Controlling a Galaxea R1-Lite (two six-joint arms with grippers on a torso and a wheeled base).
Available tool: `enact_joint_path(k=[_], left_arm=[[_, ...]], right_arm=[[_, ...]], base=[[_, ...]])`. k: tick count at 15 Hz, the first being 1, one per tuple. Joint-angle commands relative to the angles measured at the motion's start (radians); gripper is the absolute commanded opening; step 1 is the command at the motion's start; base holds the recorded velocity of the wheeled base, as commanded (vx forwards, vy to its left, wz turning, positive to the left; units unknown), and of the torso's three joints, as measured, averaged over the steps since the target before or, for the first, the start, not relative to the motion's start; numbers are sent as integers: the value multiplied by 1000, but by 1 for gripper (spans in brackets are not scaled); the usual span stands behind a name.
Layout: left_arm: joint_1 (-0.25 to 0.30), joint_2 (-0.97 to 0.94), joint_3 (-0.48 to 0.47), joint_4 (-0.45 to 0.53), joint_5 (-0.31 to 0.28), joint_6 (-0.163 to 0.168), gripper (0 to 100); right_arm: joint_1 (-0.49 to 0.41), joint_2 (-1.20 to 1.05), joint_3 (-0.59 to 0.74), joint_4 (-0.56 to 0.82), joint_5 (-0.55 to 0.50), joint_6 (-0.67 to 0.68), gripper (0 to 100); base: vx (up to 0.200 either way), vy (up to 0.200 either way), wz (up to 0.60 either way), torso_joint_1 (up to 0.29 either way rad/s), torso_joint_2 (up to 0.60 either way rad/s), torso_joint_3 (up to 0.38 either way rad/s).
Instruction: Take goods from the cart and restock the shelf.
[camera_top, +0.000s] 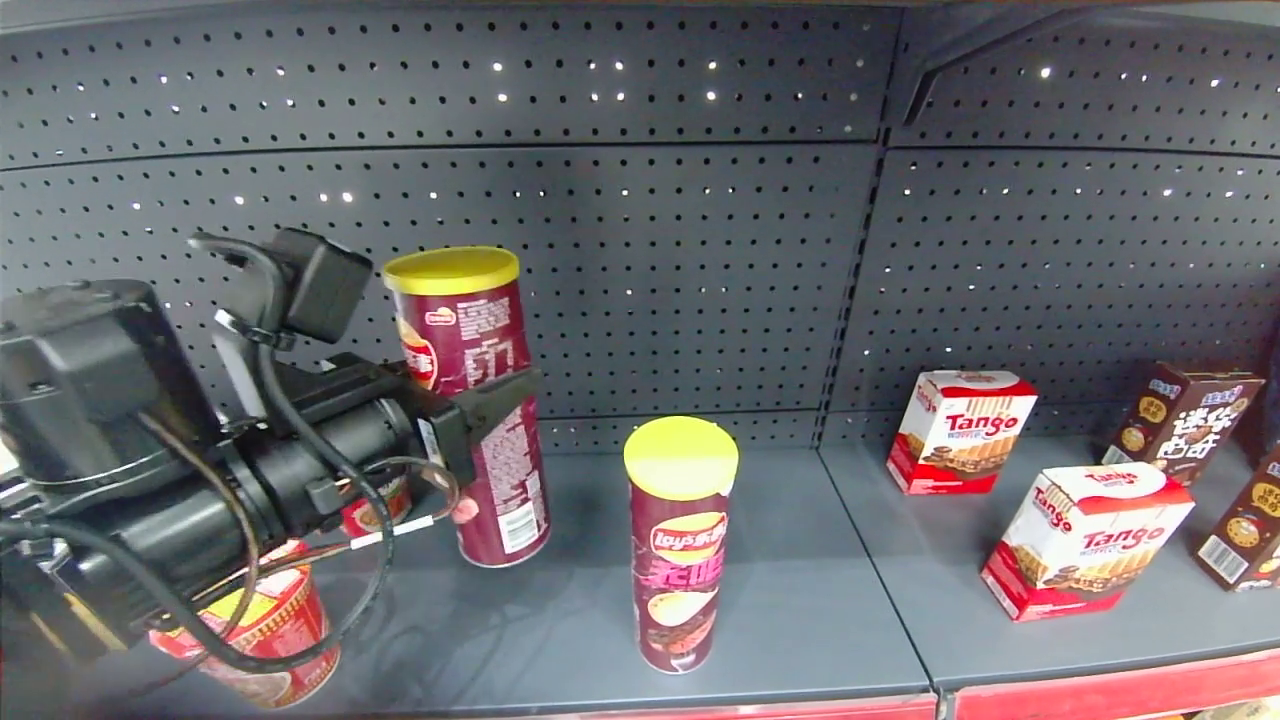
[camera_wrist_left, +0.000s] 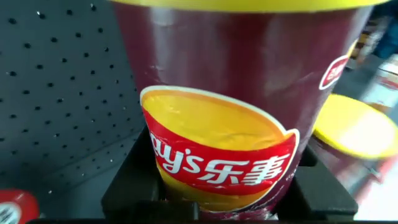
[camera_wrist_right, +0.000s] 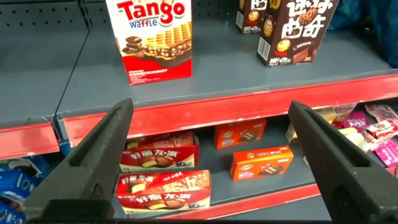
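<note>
A red round paper noodle cup (camera_top: 265, 630) sits at 8 o'clock of the left gripper (camera_top: 495, 400), which is clamped on a maroon cardboard chip tube with a yellow lid (camera_top: 470, 330). The tube is slightly tilted, with its base in the air above the grey metal shelf (camera_top: 800, 600). A 2nd matching tube (camera_top: 682, 545) stands upright at 4 o'clock of it. A white-and-red wafer box (camera_top: 960, 430) lies at 2 o'clock of that. The right gripper (camera_wrist_right: 217, 168) hangs with its fingers spread apart.
</note>
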Motion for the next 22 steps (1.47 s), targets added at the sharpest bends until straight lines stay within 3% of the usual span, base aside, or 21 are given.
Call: enact_joint_path(k=[1, 8, 17, 22], left_arm=[[-13, 138, -43, -12, 11, 1, 0], [-4, 365, -135, -131, 42, 1, 0], [11, 646, -448, -136, 17, 5, 0], [10, 723, -529, -136, 19, 7, 0]], right_arm=[[0, 3, 0, 0, 0, 0, 100], [0, 3, 0, 0, 0, 0, 100], [0, 3, 0, 0, 0, 0, 100], [0, 3, 0, 0, 0, 0, 100]], base=[[0, 0, 0, 0, 0, 0], [0, 0, 0, 0, 0, 0], [0, 0, 0, 0, 0, 0], [0, 0, 0, 0, 0, 0]])
